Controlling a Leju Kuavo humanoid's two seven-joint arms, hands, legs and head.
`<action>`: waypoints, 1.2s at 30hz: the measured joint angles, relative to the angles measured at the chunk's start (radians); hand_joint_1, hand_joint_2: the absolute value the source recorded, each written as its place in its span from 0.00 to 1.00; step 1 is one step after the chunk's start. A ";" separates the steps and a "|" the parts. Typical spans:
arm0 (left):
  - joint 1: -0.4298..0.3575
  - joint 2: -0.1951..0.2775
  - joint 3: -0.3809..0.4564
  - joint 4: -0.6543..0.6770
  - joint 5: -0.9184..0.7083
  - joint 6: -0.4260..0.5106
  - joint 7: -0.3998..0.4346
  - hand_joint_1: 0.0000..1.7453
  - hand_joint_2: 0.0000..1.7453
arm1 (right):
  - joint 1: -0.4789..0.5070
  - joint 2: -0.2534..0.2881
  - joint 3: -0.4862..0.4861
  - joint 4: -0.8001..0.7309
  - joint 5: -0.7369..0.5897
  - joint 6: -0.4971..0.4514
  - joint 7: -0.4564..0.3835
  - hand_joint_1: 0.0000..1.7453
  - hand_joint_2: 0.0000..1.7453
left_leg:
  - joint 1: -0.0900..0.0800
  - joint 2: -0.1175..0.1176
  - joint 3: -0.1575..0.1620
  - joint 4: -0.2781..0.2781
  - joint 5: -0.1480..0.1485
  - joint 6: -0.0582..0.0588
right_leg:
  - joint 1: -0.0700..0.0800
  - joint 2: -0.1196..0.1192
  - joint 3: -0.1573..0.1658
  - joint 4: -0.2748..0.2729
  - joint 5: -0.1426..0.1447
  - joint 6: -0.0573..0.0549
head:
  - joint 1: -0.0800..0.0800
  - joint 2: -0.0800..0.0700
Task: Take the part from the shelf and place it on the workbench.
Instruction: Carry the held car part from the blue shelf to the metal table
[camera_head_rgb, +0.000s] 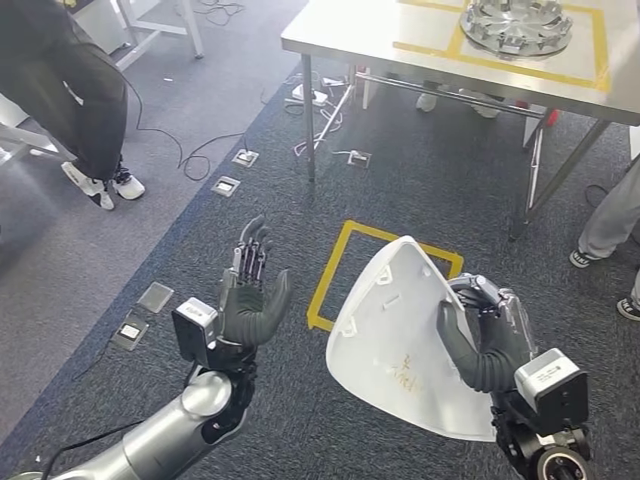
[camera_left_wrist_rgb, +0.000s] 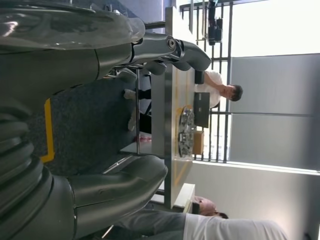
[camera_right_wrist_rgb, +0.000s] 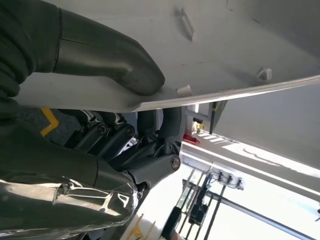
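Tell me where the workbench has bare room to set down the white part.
The workbench is bare on its near-left side, left of the yellow tape square. Inside that square the silver wheel cover crowds it. The right hand holds the white part.

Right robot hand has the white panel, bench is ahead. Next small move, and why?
Probably carry on forward toward the metal workbench with the grip unchanged. The right robot hand holds the white curved plastic panel by one edge over the grey carpet, short of the bench. The left robot hand is open and empty. The yellow-taped square already holds a silver round metal part, so aim at bare tabletop.
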 joint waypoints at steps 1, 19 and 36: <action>0.000 0.000 0.000 0.000 0.000 0.000 0.000 0.00 1.00 | 0.001 0.000 0.000 0.000 0.001 0.000 0.000 1.00 1.00 | -0.002 -0.001 0.014 0.000 -0.009 0.000 | 0.001 0.000 0.000 -0.032 0.032 -0.004 | 0.000 0.000; 0.005 0.006 0.000 0.001 -0.004 0.007 0.001 0.00 1.00 | 0.002 0.001 0.001 0.002 0.002 0.006 0.001 1.00 1.00 | 0.026 0.009 -0.124 0.070 0.037 -0.070 | -0.003 0.004 0.229 -0.329 0.085 -0.040 | -0.010 0.000; 0.010 0.007 -0.002 -0.003 -0.007 0.010 0.004 0.00 1.00 | 0.000 0.001 0.000 0.009 -0.005 0.019 -0.005 1.00 1.00 | 0.000 -0.007 0.085 -0.004 -0.064 -0.016 | 0.014 0.004 0.037 -0.278 0.208 -0.037 | 0.008 0.000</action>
